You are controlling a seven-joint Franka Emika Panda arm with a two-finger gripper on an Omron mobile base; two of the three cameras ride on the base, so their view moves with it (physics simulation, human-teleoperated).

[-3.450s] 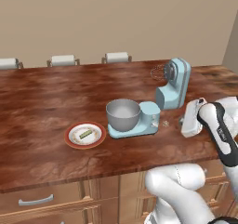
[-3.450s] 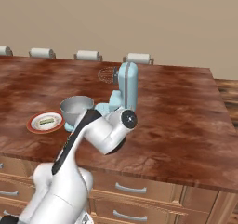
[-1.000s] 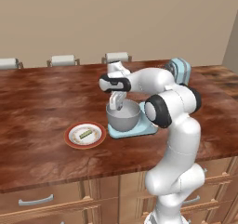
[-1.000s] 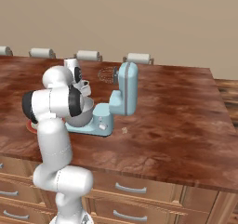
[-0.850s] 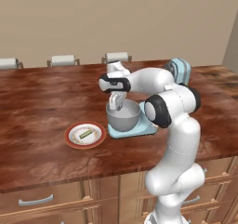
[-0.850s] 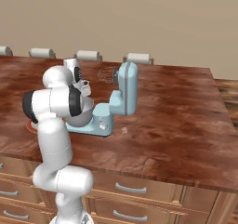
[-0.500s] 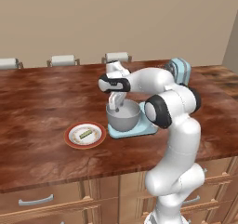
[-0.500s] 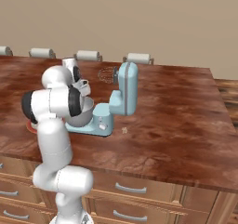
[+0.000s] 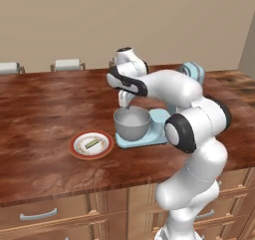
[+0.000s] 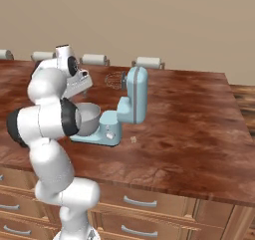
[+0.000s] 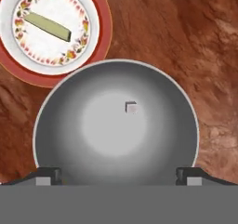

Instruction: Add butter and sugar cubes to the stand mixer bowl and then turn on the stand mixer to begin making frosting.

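Note:
The grey stand mixer bowl (image 9: 132,125) sits on the flat base of the pale-blue stand mixer (image 10: 132,98), whose head is tilted up and back. My gripper (image 9: 124,103) hangs straight above the bowl (image 11: 116,125), open, its fingertips (image 11: 46,176) wide apart with nothing between them. One whitish sugar cube (image 11: 132,108) lies on the bowl's floor. Another sugar cube (image 10: 133,139) rests on the counter to the right of the mixer base. The butter (image 11: 48,26), a thin yellowish-green stick, lies on the red-rimmed plate (image 9: 74,147) left of the bowl.
The wire whisk (image 10: 115,79) hangs from the raised head, behind the bowl. Chair backs (image 9: 67,63) line the counter's far edge. Brown wooden counter (image 9: 40,109) stretches left of the plate and right of the mixer (image 10: 189,114). Drawers (image 10: 139,204) run below the front edge.
Since 3.5 s ago the arm has swung from the counter right of the mixer to above the bowl. Over the last second it has risen slightly.

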